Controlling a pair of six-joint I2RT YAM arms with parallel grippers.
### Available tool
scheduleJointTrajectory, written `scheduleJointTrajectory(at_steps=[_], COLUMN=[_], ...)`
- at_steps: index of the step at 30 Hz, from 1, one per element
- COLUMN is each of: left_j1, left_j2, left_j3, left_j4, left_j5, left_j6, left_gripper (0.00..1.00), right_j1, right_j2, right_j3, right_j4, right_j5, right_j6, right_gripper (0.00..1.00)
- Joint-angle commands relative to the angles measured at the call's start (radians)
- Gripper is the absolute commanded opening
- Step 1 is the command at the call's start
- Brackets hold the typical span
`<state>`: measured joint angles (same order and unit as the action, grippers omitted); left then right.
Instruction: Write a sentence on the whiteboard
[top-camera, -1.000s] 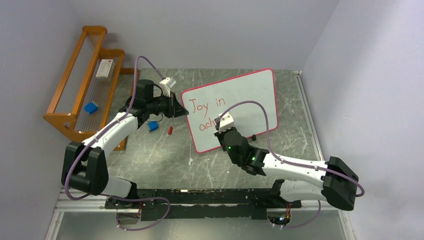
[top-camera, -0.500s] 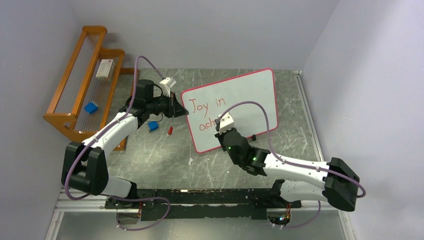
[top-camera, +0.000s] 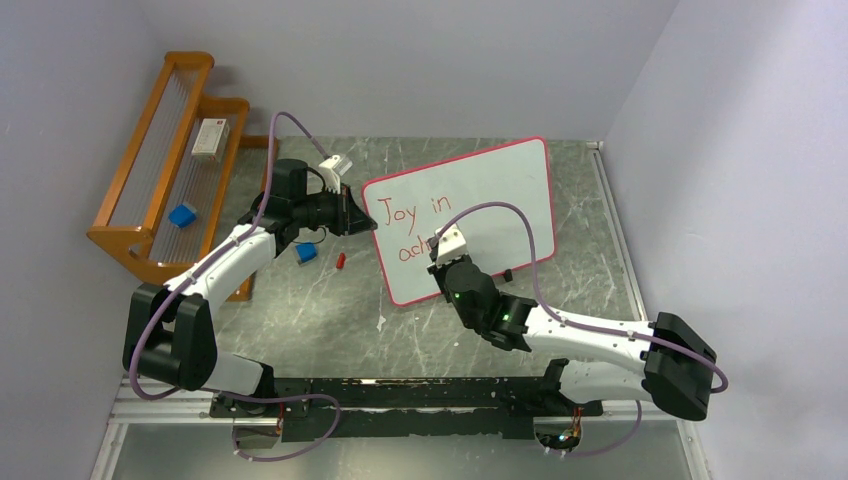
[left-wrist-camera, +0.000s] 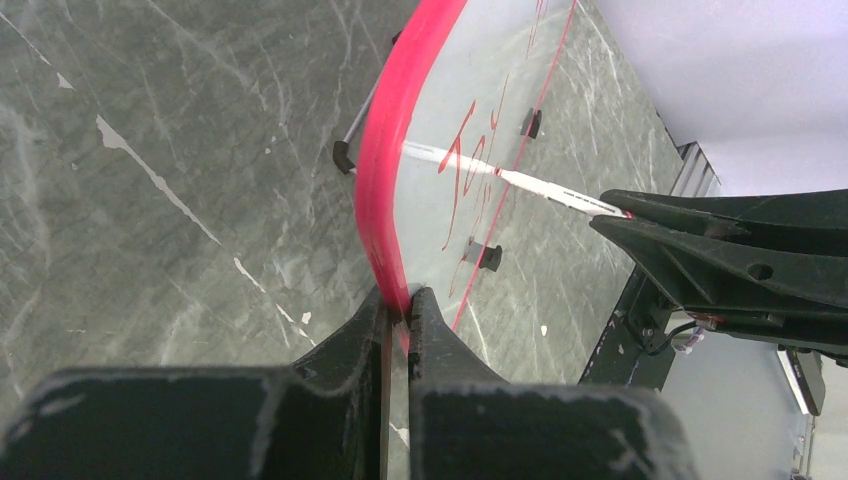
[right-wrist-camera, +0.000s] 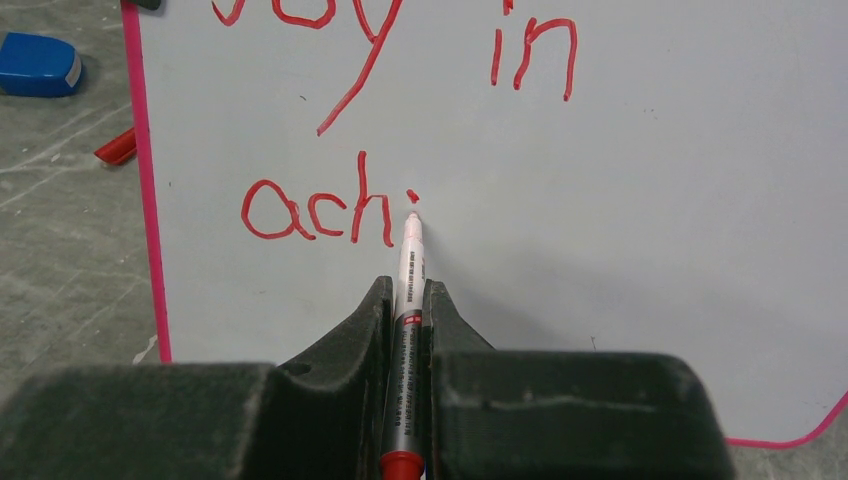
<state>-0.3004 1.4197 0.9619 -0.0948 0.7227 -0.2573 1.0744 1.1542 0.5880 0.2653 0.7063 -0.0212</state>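
Observation:
The whiteboard (top-camera: 480, 200) stands tilted on the table, white with a red-pink border (left-wrist-camera: 385, 160), and carries red writing "Joy in" over "achi" (right-wrist-camera: 315, 212). My left gripper (top-camera: 352, 213) is shut on its left edge, the border pinched between the fingertips (left-wrist-camera: 400, 305). My right gripper (top-camera: 440, 255) is shut on a red-tipped marker (right-wrist-camera: 408, 270) in front of the board's lower left. The marker's tip sits just under a small red dot (right-wrist-camera: 411, 196) after "ach". Whether the tip touches the board I cannot tell.
A wooden rack (top-camera: 165, 170) at the far left holds a white box (top-camera: 209, 137) and a blue item (top-camera: 182, 215). A blue eraser-like block (top-camera: 306, 253) and a red cap (top-camera: 341, 260) lie on the table left of the board. Walls close in on both sides.
The right arm has shifted very slightly, with the marker staying near the end of the second line. The left arm and the whiteboard have not moved.

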Motion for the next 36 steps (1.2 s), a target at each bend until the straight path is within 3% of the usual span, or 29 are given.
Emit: scheduleJointTrajectory(at_steps=[1, 16, 36], left_j1=[-0.013, -0.013, -0.013], left_j2=[0.038, 0.038, 0.038], left_j3=[-0.003, -0.003, -0.003], left_j4=[-0.049, -0.049, -0.051], left_j5=[-0.092, -0.092, -0.095], left_j6=[0.060, 0.060, 0.062], left_gripper=[0.05, 0.05, 0.05], right_j1=[-0.004, -0.004, 0.001], right_j2=[0.018, -0.005, -0.026], right_j3=[0.014, 0.015, 0.011], right_j4=[0.034, -0.084, -0.118], right_j5=[0.022, 0.002, -0.002], right_j6=[-0.001, 0.066, 0.085], right_gripper=[0.00, 0.00, 0.00])
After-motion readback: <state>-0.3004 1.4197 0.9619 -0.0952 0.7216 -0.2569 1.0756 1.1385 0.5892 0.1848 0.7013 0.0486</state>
